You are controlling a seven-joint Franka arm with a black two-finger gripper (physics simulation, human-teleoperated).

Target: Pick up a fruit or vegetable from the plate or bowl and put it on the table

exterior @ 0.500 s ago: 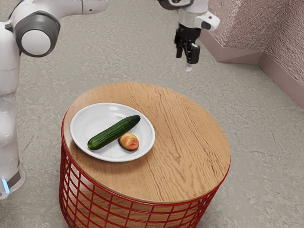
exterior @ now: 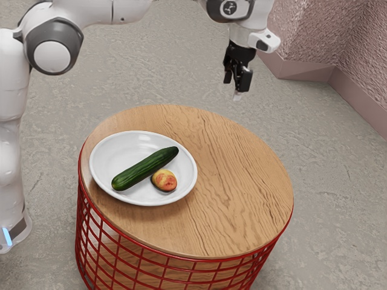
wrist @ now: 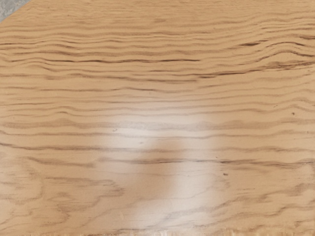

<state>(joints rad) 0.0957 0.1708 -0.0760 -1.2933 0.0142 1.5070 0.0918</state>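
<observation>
Hovering — arm [exterior: 130, 9] partly cropped.

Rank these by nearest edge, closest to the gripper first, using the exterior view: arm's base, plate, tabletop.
1. Tabletop: below the gripper.
2. Plate: on the tabletop, toward the exterior view's left.
3. Arm's base: past the table, at the exterior view's left edge.
</observation>
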